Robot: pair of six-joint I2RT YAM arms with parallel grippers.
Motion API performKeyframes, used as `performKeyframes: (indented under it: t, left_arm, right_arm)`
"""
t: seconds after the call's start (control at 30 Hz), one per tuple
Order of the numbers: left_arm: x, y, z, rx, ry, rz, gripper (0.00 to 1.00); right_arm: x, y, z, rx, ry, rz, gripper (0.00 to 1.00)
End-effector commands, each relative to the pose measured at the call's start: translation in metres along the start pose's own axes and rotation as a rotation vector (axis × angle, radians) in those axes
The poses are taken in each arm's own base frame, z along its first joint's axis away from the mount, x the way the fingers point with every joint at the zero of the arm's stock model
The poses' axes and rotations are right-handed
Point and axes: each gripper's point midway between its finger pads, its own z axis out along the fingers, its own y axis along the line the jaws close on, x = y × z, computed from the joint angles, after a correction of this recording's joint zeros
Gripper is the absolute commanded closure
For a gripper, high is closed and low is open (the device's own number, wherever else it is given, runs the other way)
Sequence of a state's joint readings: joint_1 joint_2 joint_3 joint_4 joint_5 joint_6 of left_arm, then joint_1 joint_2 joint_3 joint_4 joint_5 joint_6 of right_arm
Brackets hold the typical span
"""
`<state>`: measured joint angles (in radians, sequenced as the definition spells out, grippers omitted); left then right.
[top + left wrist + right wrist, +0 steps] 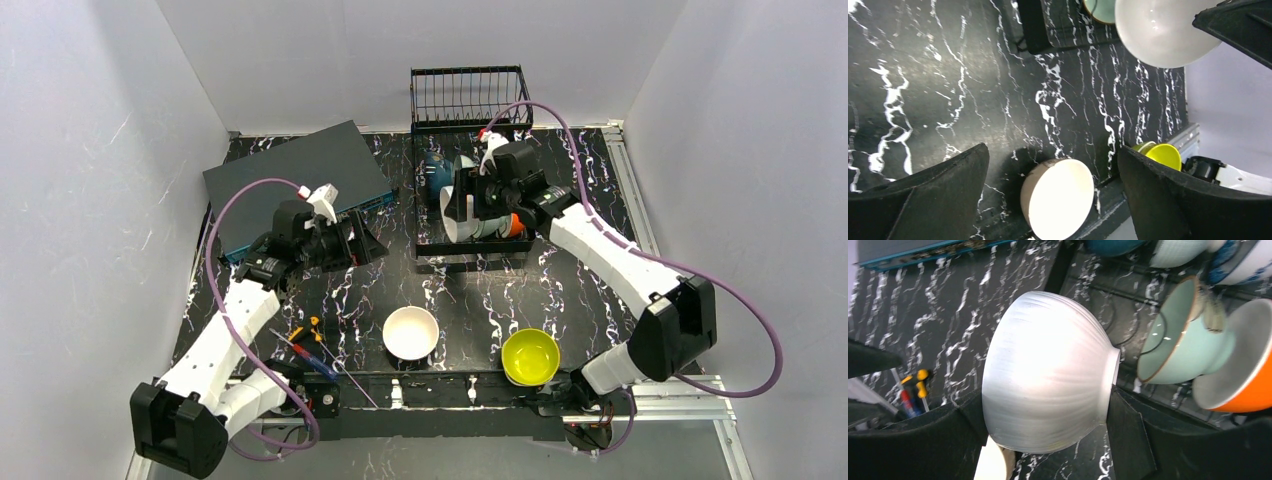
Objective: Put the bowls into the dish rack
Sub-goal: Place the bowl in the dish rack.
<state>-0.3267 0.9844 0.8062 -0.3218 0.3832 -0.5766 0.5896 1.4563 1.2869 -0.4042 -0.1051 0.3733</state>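
Observation:
The black wire dish rack (467,98) stands at the back centre. My right gripper (478,200) (1043,402) is shut on a white bowl (458,218) (1048,365), holding it on its side over the rack's front part. In the rack lie a dark blue bowl (436,172), a mint-green bowl (1180,347), an orange bowl (1245,377) and a blue-and-white patterned bowl (1245,262). My left gripper (368,240) (1052,152) hangs open and empty left of the rack. Below it, a pinkish beige bowl (411,332) (1060,200) sits on the table. A yellow bowl (530,356) (1163,155) stands near the front edge.
A dark grey flat box (296,180) lies at the back left, just behind my left gripper. Small screwdrivers (306,342) lie by the left arm's base. A metal rail (640,395) runs along the near edge. Grey walls close in on three sides.

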Motion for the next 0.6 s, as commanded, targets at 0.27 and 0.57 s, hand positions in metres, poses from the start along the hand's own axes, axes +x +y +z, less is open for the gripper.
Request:
performKeyframes:
  t: [0.27, 0.57]
  left_arm:
    - [-0.038, 0.045, -0.008, -0.164, -0.065, 0.170, 0.02]
    - [-0.035, 0.069, -0.008, -0.236, -0.095, 0.287, 0.02]
  right_arm:
    - [-0.034, -0.028, 0.023, 0.178, -0.079, -0.054, 0.99]
    - [-0.045, -0.029, 0.047, 0.195, -0.113, -0.043, 0.99]
